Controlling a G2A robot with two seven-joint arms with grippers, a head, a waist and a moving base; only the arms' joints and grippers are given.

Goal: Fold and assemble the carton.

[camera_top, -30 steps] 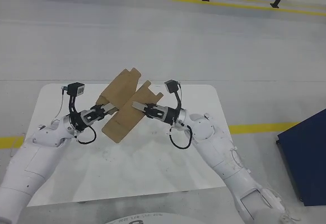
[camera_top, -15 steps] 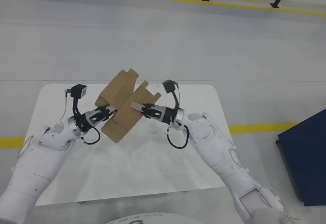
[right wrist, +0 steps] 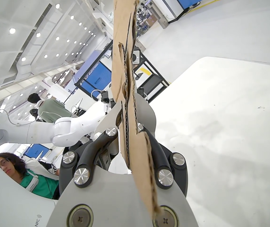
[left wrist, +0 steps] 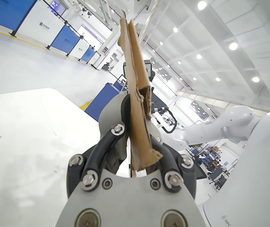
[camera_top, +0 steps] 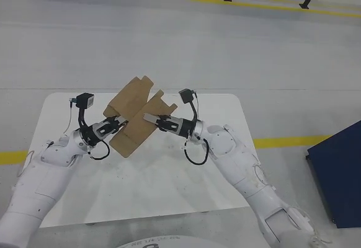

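Since the carton is a collapsed blank, its two layers lying face to face, the step in hand is judged to be opening it into a sleeve before any flap is folded.

Carton: brown corrugated board, held in the air over the far half of the counter, slanted, with its low corner towards the counter's middle. Its flaps reach out past the far edge. It does not appear to touch the counter.

Left pincer: pinching the carton's left side edge, with both layers caught between the fingers.

Right pincer: pinching the opposite side edge, likewise across both layers.

Handling notes (judgement):
- With both layers clamped on each side, the sleeve can still open.
- Bring the two held edges towards each other gently, so the board bows along its scored lines and not across a panel.
- Hold the grips level with each other, because a twist would rack the sleeve out of square.
- Corrugated edges look frayed at both grips, so hard squeezing may crush or tear them.
- Lower it to the counter once it is square, and use that surface to brace the bottom flaps.
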